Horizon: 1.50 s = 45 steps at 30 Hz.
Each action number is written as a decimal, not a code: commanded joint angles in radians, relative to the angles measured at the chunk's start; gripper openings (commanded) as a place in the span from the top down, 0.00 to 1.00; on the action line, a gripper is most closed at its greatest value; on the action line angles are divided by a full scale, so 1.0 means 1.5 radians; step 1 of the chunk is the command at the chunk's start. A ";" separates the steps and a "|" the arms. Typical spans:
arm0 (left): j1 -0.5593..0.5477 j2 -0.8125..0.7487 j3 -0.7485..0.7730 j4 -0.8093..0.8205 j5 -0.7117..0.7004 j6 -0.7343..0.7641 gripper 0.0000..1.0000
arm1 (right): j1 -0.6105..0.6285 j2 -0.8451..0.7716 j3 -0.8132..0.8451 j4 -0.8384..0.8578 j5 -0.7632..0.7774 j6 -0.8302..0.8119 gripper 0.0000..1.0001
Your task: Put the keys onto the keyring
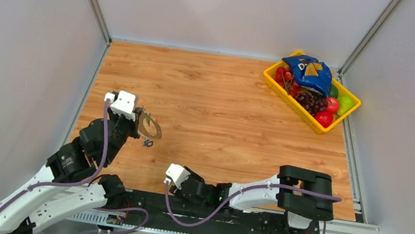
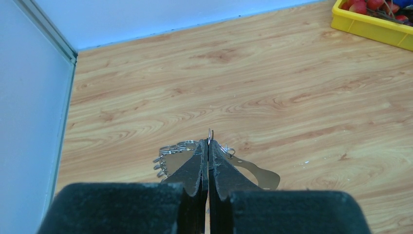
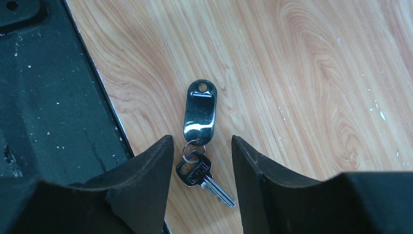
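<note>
My left gripper (image 1: 134, 114) (image 2: 209, 145) is shut on the keyring (image 1: 150, 126), pinching its thin wire edge at the fingertips. Small rings (image 2: 175, 146) show to the left of the fingers, and a flat metal piece (image 2: 258, 174) to the right. A tiny dark key (image 1: 148, 142) sits just below the hoop; I cannot tell whether it hangs from it. My right gripper (image 3: 202, 141) is open and low over the table's near edge. Between its fingers lies a key (image 3: 196, 169) with a black head and silver blade, joined by a small ring to a black oval tag (image 3: 199, 112). Neither finger touches it.
A yellow basket (image 1: 269, 74) (image 2: 370, 28) with fruit and a blue snack bag (image 1: 309, 72) stands at the back right. The black base plate (image 3: 48, 97) borders the wood just left of the key. Grey walls enclose the table on three sides.
</note>
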 commanded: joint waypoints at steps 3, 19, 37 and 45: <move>0.001 -0.008 0.000 0.046 0.000 0.007 1.00 | -0.008 -0.002 0.011 0.013 -0.006 0.022 0.54; 0.000 -0.001 0.000 0.047 0.003 0.001 1.00 | -0.015 -0.080 -0.014 -0.043 0.001 0.049 1.00; 0.001 -0.004 0.004 0.070 0.103 0.002 1.00 | -0.062 -0.374 -0.063 -0.160 -0.055 0.050 0.85; 0.000 -0.004 -0.003 0.076 0.098 0.000 1.00 | -0.062 -0.220 -0.017 -0.158 -0.128 0.077 0.59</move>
